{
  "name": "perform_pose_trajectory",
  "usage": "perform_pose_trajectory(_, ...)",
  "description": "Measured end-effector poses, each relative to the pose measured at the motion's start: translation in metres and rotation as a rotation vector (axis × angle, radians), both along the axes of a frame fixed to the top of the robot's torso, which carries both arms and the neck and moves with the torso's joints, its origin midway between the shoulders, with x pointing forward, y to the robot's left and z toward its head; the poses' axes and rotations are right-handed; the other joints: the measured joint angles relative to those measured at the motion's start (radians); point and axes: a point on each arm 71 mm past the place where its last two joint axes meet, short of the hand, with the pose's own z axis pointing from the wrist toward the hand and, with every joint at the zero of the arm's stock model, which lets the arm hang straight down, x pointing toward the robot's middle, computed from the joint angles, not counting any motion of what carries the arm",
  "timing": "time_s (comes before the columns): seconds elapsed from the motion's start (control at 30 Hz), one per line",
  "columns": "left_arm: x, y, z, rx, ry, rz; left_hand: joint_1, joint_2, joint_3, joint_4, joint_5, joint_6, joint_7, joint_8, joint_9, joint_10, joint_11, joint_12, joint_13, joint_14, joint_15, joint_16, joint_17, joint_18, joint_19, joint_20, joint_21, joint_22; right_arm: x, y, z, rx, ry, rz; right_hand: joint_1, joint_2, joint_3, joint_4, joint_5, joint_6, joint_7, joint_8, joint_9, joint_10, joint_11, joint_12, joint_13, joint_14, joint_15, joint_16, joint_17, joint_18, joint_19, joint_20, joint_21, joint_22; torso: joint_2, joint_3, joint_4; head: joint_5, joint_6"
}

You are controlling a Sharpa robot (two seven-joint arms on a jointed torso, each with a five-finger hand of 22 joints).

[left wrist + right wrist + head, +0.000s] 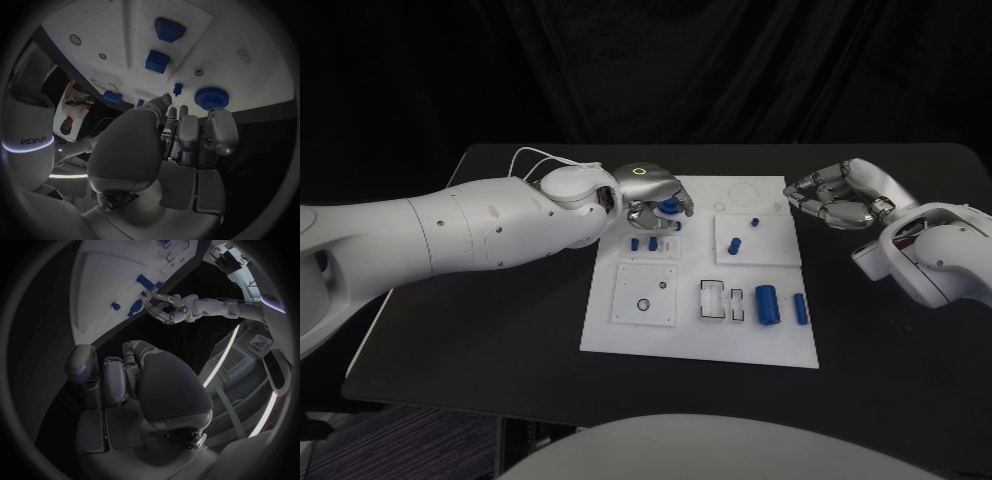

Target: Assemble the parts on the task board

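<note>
The white task board (678, 325) lies in the middle of the black table. My left hand (651, 195) hovers over its far left corner, fingers stretched toward a round blue knob (669, 206). In the left wrist view the knob (211, 98) stands on the board just beyond my fingertips (182, 111), with a small blue peg (177, 89) beside it; nothing is between the fingers. My right hand (837, 197) hangs off the board's far right edge, fingers curled in and holding nothing. Two blue cylinders (766, 303) lie at the near right of the board.
Small blue pegs stand in the left block (643, 243) and the right block (734, 243). Two blue blocks (157, 61) sit farther along the board. Bare black table (488, 330) surrounds the board. The right wrist view shows my left hand (164, 307) over the board (100, 285).
</note>
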Motion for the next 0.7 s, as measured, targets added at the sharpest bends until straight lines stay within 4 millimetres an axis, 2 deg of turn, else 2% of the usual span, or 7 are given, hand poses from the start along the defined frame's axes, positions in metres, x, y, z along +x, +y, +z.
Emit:
perform_pose_trajectory(0.53,0.0056,-0.0050,-0.0056,0.030,0.023,0.006,0.009,0.009,-0.003,-0.003,0.015,0.026,0.005,0.000,-0.010,0.032,-0.007,0.014,-0.003,-0.004,-0.004,0.000,-0.010,0.000,0.000,0.000,-0.004,0.000,-0.0004,0.0005,0.0000,0.001,0.001,0.001,0.000,0.000,0.000,0.000,0.000,0.000,0.000,0.000,0.000,0.000,0.000,0.000,0.000,0.000,0.000,0.000,0.000,0.000,0.000,0.000,0.000,0.000,0.000,0.0006,-0.0011,0.002,0.000)
perform_pose_trajectory(0.7,0.0065,-0.0052,-0.0086,0.039,0.033,0.010,0.015,0.015,0.000,-0.006,0.021,0.036,0.007,0.000,-0.012,0.042,-0.008,0.014,-0.007,-0.004,-0.004,0.000,-0.011,0.000,0.000,0.000,-0.006,0.000,-0.0004,0.0006,0.0000,0.001,0.001,0.002,0.000,0.000,0.005,0.000,0.000,0.000,0.000,0.000,0.001,0.000,0.000,0.000,0.000,0.000,0.000,0.000,0.000,0.000,0.000,0.000,0.000,0.000,0.000,0.0010,-0.0005,-0.001,0.000)
